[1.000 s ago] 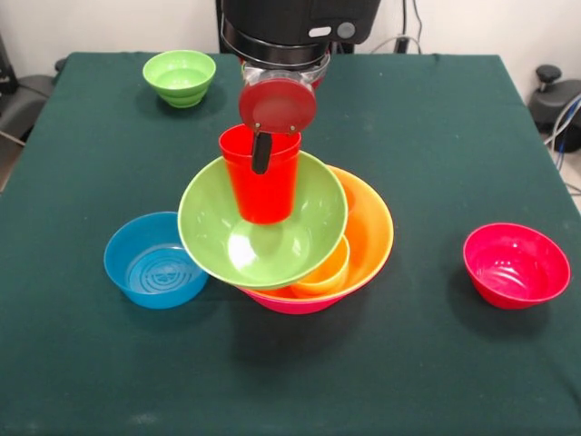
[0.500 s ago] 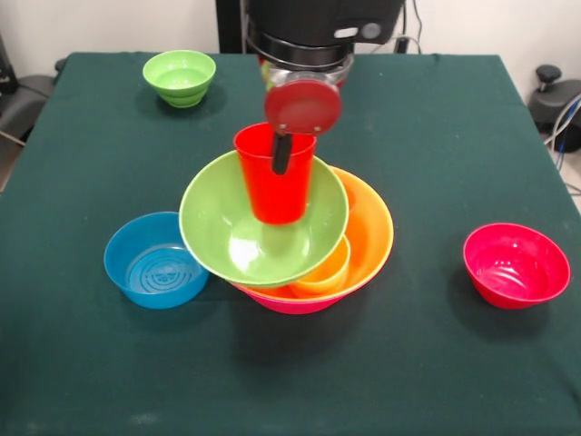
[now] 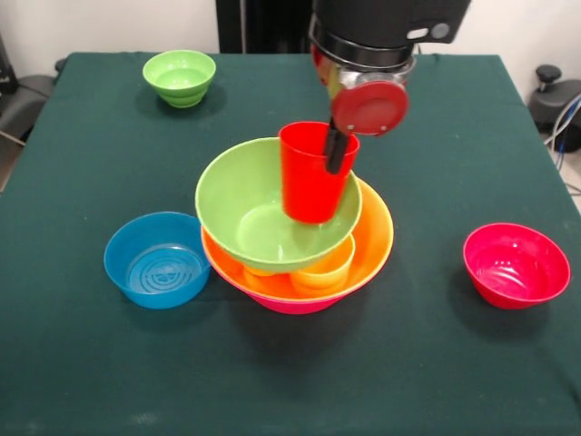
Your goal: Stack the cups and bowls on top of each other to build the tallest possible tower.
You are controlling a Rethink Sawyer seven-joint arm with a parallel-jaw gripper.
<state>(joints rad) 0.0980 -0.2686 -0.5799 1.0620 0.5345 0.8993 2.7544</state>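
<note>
Tower [image 3: 295, 245]: pink bowl [image 3: 290, 304], orange bowl [image 3: 370, 238], yellow cups [image 3: 325, 271], tilted green bowl [image 3: 259, 227]. My end effector [image 3: 334, 150] grips the red cup [image 3: 310, 174] by its rim over the green bowl.

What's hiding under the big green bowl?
Under the big green bowl peek two yellow-orange cups, sitting in the large orange bowl, which rests in a pink bowl. Anything deeper beneath the green bowl is covered.

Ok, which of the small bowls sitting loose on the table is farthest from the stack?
The small green bowl, alone near the table's far corner. The blue bowl sits right beside the tower, and the red bowl is also closer.
</note>
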